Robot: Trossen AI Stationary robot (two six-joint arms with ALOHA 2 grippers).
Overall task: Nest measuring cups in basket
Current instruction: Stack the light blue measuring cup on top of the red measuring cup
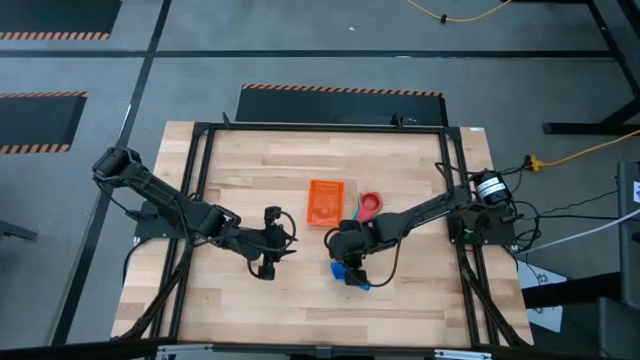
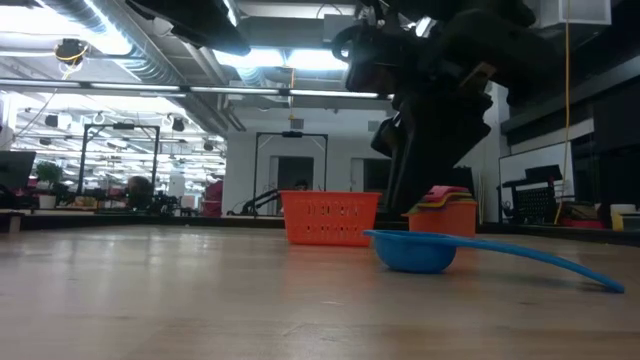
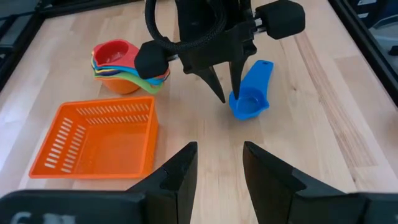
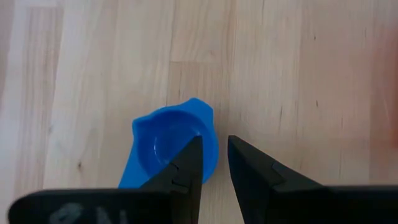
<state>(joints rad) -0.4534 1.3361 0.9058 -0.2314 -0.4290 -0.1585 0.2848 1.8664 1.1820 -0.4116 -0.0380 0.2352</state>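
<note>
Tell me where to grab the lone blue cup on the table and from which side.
Grip the blue cup by its bowl rim, coming straight down from above. It sits upright and open on the table, so one finger can likely go inside and one outside. The right gripper hangs right over that rim, fingers open. The flat handle lies too low to pinch easily.

Empty orange basket [image 3: 99, 137], stacked cups [image 3: 121, 65] beside, blue cup [image 3: 249, 102] apart.

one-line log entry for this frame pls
right end effector: open, straddling blue measuring cup rim | left end effector: open, idle | stacked cups: beside orange basket | basket: empty
</note>
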